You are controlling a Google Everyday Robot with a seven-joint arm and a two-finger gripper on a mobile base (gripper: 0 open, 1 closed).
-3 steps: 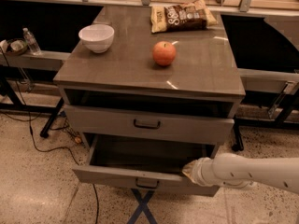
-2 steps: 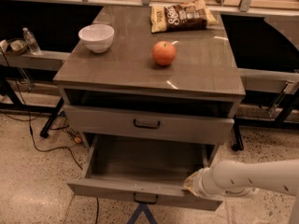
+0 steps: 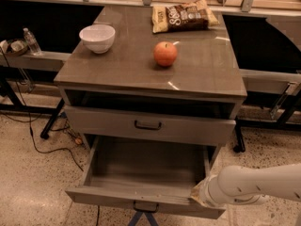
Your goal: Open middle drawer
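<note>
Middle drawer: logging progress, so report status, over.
Gripper at drawer's front corner, picture right. Middle drawer pulled well out. Nothing seen blocking it.

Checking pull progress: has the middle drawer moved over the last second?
Yes: the middle drawer slid farther out from the shut drawer above; the gripper is at its front corner.

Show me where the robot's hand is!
In the camera view, the gripper sits low on the right, at the front right corner of the pulled-out middle drawer.
</note>
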